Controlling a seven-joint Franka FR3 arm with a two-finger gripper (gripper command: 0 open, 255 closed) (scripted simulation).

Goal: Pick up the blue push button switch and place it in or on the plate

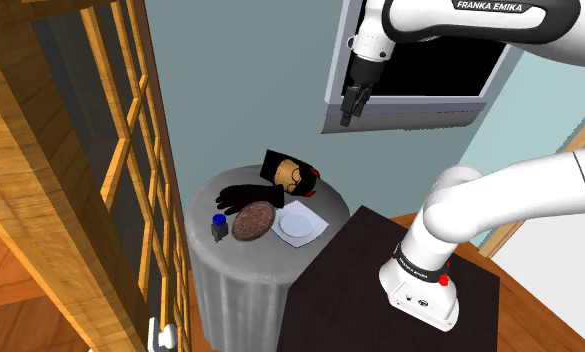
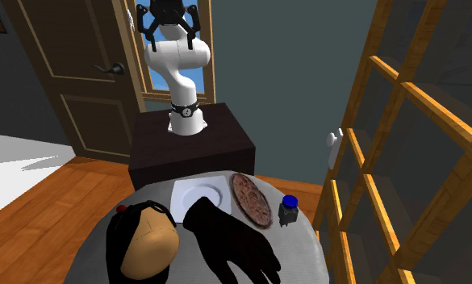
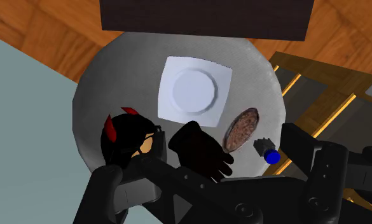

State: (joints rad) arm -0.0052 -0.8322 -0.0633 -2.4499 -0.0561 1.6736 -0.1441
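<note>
The switch (image 1: pixel 219 228), a small grey box topped by a blue button, stood near the table's (image 1: pixel 206 198) edge, just beside a brown disc (image 1: pixel 252 221) and apart from the white square plate (image 1: pixel 315 226). The arm reached high above the table, its gripper (image 1: pixel 347 118) released and empty.

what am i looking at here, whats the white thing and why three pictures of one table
The white thing is a robot arm standing on a dark box. It ends in a black two-finger gripper, which is open, holds nothing and hangs high above the table.

One picture looks down from beside the arm, one faces it across the table, and one comes from a camera on the hand itself.

On the round grey table lie a white square plate, a brown disc, a black glove, a doll-like head with black hair and a small switch with a blue button. The arm is meant to put that switch on the plate.
</note>
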